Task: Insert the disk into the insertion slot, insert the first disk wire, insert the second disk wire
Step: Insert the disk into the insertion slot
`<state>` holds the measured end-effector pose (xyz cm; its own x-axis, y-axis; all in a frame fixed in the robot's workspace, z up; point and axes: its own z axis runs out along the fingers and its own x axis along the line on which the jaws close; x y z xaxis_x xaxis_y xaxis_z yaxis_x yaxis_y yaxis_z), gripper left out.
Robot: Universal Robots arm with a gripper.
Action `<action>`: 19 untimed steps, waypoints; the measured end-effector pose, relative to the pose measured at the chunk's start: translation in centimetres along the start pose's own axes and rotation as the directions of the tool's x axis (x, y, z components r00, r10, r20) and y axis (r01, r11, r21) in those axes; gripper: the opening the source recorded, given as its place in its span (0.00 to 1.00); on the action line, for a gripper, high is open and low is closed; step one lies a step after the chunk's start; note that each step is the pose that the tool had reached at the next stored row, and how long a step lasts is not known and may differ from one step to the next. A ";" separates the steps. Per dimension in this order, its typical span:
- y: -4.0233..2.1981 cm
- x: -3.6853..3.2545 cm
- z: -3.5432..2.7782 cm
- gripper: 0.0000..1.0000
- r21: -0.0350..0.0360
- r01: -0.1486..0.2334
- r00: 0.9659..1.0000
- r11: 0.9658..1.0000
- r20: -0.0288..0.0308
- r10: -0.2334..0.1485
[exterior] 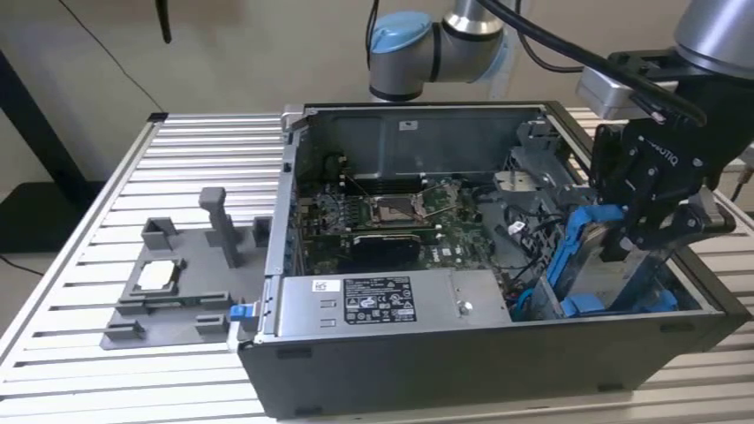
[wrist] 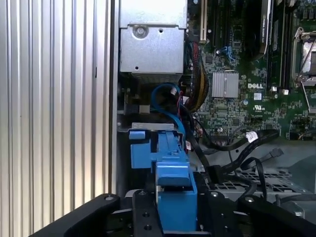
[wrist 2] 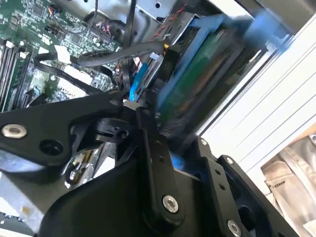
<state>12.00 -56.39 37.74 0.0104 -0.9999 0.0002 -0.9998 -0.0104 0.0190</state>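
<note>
at the exterior view's right end of the open computer case [exterior: 495, 353], the claw [exterior: 654, 238] is closing on the disk [exterior: 589, 243], its black fingers [wrist: 145, 215] on either side of the bright blue carrier frame, as the first wrist view shows from above. the disk stands steeply tilted rather than flat, its lower end down among the blue tabs of the insertion slot [exterior: 577, 305] and its upper end up at the claw. in the second wrist view the disk's green circuit-board face [wrist 2: 197, 84] shows inside the blue frame, with the case wall just beside it. a looped blue cable [wrist: 168, 98] and several black cables [wrist: 232, 143] lie close by the slot, between it and the motherboard [exterior: 389, 216]. a grey metal box with a white sticker [exterior: 377, 305] sits along the near wall of the case, beside the slot. outside the case, to the exterior view's left, a grey plastic fixture with upright posts [exterior: 177, 283] rests on the slatted metal desk [exterior: 200, 150], well apart from the claw.
</note>
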 end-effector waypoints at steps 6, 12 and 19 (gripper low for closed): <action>0.01 -0.07 -0.05 0.33 0.002 0.000 1.000 1.000 0.007 0.000; 0.03 -0.06 -1.22 0.41 0.002 0.000 1.000 1.000 0.006 0.000; 0.03 -0.13 -1.32 0.41 0.092 0.003 1.000 0.996 0.015 -0.004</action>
<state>11.99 -56.26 39.06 0.0141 -0.9998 -0.0153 -0.9973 -0.0129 -0.0730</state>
